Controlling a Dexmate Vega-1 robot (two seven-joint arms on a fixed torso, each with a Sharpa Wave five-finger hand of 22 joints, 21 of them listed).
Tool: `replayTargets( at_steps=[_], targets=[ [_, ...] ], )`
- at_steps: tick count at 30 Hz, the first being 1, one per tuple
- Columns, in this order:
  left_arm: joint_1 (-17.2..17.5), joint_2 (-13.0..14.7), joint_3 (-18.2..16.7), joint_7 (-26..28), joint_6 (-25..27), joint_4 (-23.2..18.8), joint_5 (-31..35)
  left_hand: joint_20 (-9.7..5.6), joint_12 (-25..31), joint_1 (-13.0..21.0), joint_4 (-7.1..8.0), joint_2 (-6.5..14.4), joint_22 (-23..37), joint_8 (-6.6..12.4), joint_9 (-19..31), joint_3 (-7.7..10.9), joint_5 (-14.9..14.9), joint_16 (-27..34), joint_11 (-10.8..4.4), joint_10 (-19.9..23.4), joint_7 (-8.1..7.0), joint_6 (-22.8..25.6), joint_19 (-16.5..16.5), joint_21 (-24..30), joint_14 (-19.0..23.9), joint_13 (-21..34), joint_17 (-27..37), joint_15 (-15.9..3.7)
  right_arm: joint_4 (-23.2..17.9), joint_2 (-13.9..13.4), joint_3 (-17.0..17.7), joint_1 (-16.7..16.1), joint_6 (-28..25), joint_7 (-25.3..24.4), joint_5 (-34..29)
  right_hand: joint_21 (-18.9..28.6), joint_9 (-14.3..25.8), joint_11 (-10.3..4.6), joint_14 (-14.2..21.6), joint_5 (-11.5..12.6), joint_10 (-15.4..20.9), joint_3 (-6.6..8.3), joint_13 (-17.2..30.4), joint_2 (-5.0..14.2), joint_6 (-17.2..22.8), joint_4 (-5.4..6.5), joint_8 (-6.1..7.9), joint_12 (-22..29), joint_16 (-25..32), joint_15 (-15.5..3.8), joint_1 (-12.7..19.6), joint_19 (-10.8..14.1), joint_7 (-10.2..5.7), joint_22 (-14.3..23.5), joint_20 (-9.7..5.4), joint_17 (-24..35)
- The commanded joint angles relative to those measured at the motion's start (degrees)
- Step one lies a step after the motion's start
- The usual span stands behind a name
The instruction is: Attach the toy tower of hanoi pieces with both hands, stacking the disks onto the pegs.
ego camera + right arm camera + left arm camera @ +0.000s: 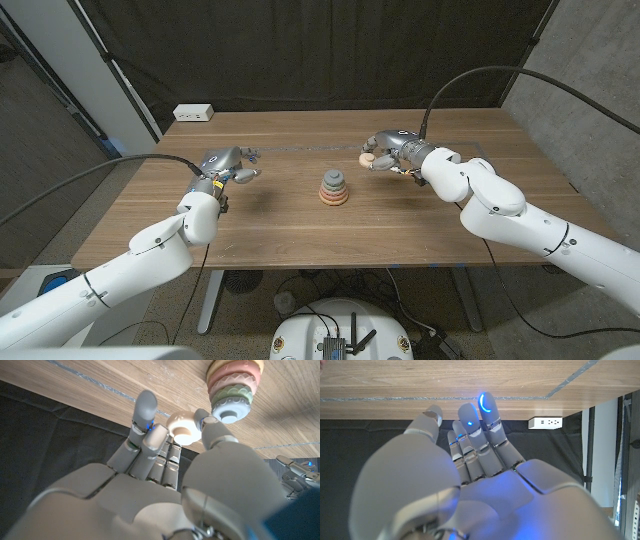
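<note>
The stack of ridged, pastel disks point(334, 188) sits at the frame's middle, blue-grey on top. My right hand point(392, 152), just right of it, pinches a small cream ring point(367, 159), smooth and probably the last piece; next I centre it over the peg. My left hand point(228, 165) hovers empty, fingers apart.
</note>
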Motion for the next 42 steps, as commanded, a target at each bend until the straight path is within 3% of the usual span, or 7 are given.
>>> replayTargets(
  at_steps=[1, 16, 42],
  targets=[
    [-1.7, -0.8, 1.1, -0.9, -2.0, 1.6, 0.5, -7.16, -0.2, -0.1, -0.04, -0.2, 0.0, -0.06, 0.1, 0.43, 0.3, 0.1, 0.08, 0.4, 0.08, 0.4, 0.3, 0.5, 0.2, 0.3, 0.0, -3.04, 1.5, 2.4, 0.1, 0.6, 1.7, 1.6, -1.3, 0.2, 0.2, -2.09, 0.1, 0.4, 2.8, 0.13, 0.3, 3.12, 0.9, 0.24, 0.44, 0.2, 0.1, -0.1, 3.4, 0.0, -0.46, 0.1, -0.29, 0.0],
    [-3.7, -1.6, 2.0, -1.9, -2.7, 3.4, 0.9, -7.17, -0.2, 0.0, -0.06, -0.1, 0.0, -0.08, 0.2, 0.63, 0.3, 0.2, 0.05, 0.5, 0.11, 0.6, 0.3, 0.5, 0.2, 0.4, 0.0, -3.04, 4.3, 4.8, -1.1, 3.2, 5.3, 3.2, -2.7, 0.3, 0.2, -2.0, 0.1, 0.5, 2.9, 0.01, 0.5, 3.24, 1.1, 0.24, 0.41, 0.0, 0.3, -0.1, 3.5, 0.0, -0.53, 0.2, -0.29, 0.2],
    [-2.6, -0.7, 1.5, -2.5, -1.9, 1.9, 1.4, -7.15, -0.3, -0.2, -0.02, -0.2, 0.0, -0.2, 0.2, 0.8, 0.3, 0.2, -0.01, 0.5, 0.01, 0.5, 0.3, 0.5, 0.2, 0.4, 0.0, -3.04, 6.5, 7.8, -2.2, 5.2, 10.7, 5.8, -3.1, 0.4, 0.2, -2.0, 0.0, 0.6, 3.0, -0.16, 0.7, 3.41, 1.0, 0.22, 0.26, -0.2, 0.2, -0.1, 3.7, -0.1, -0.45, 0.1, -0.29, 0.1]
  ],
)
